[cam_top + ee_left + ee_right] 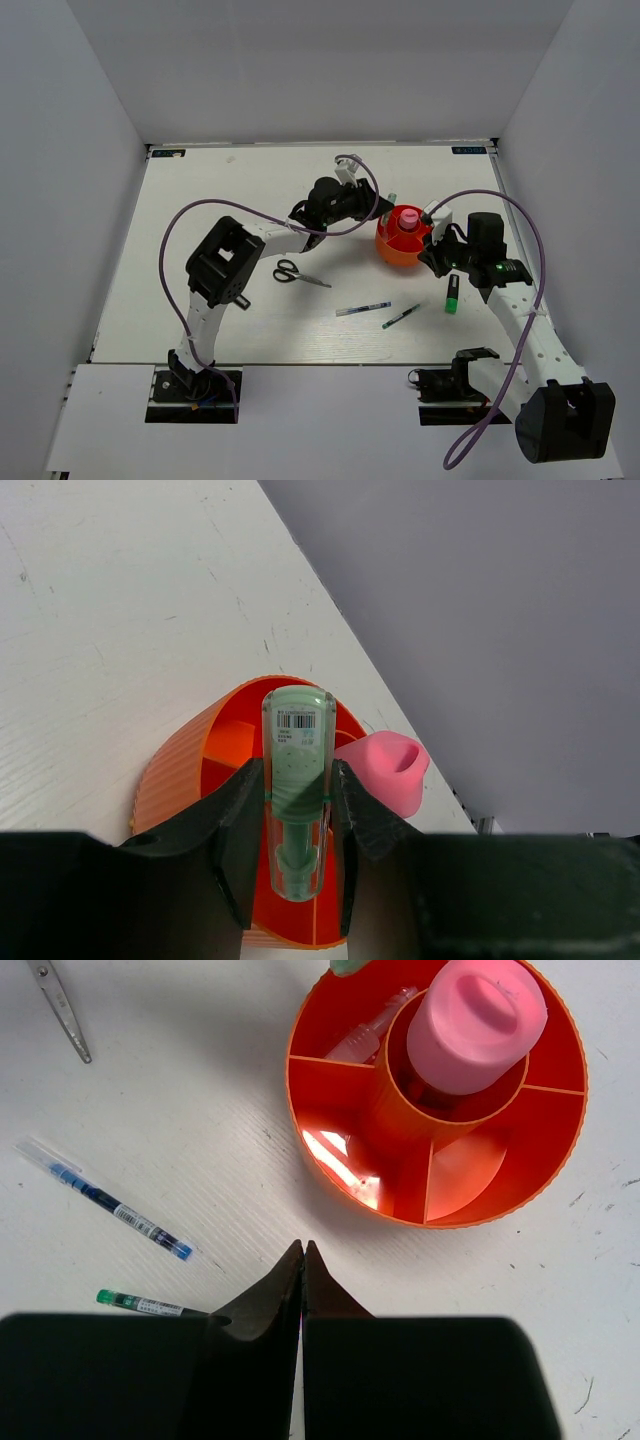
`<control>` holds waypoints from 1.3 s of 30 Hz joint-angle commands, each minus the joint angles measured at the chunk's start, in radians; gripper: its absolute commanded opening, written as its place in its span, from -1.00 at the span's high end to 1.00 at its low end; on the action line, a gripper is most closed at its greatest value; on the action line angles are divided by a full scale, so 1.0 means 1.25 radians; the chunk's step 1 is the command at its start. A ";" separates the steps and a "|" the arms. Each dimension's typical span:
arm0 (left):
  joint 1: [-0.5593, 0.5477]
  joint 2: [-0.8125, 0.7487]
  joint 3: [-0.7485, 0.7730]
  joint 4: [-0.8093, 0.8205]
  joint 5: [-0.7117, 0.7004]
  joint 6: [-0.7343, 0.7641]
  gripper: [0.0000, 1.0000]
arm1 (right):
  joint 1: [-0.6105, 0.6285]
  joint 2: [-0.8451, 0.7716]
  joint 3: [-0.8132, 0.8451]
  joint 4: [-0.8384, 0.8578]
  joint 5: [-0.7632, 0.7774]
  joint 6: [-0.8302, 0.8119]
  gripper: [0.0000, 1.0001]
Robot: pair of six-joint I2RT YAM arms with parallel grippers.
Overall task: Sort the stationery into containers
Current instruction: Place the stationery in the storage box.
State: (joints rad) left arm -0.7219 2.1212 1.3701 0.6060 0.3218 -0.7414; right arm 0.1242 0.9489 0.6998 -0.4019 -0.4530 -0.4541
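Table (250,190): white top, lightly scuffed and scratched; carries five loose items.
Orange cup (396,252): round, ribbed wall, divided inside; stands upright at 3 o'clock from the table's middle.
Scissors (300,274): black handles, lying flat at 8 o'clock, near the middle; handles toward 9 o'clock, blades toward 4 o'clock.
Blue-white pen (363,309): thin, lying flat at 5 o'clock, nearly crosswise to the table.
Green pen (401,316): thin, lying flat just beside the blue-white pen at its 3 o'clock, not touching it.
Green highlighter (453,294): short, lying flat at 4 o'clock, at 5 o'clock from the cup and apart from it.
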 commanded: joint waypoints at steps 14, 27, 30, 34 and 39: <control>-0.005 0.008 -0.004 0.007 -0.009 0.005 0.78 | -0.009 -0.009 0.027 0.009 -0.022 -0.001 1.00; -0.014 0.027 0.005 -0.010 -0.006 0.016 0.70 | -0.012 -0.012 0.028 0.005 -0.023 0.000 1.00; -0.013 0.028 0.004 -0.015 -0.006 0.018 0.64 | -0.013 -0.012 0.028 0.005 -0.024 0.001 1.00; -0.016 0.025 0.000 -0.025 -0.013 0.025 0.36 | -0.013 -0.012 0.027 0.006 -0.024 -0.001 1.00; -0.014 0.022 0.004 -0.034 -0.016 0.026 0.17 | -0.015 -0.013 0.026 0.004 -0.027 0.000 1.00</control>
State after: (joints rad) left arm -0.7364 2.1715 1.3689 0.5972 0.3168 -0.7227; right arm 0.1112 0.9489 0.6998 -0.4023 -0.4625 -0.4541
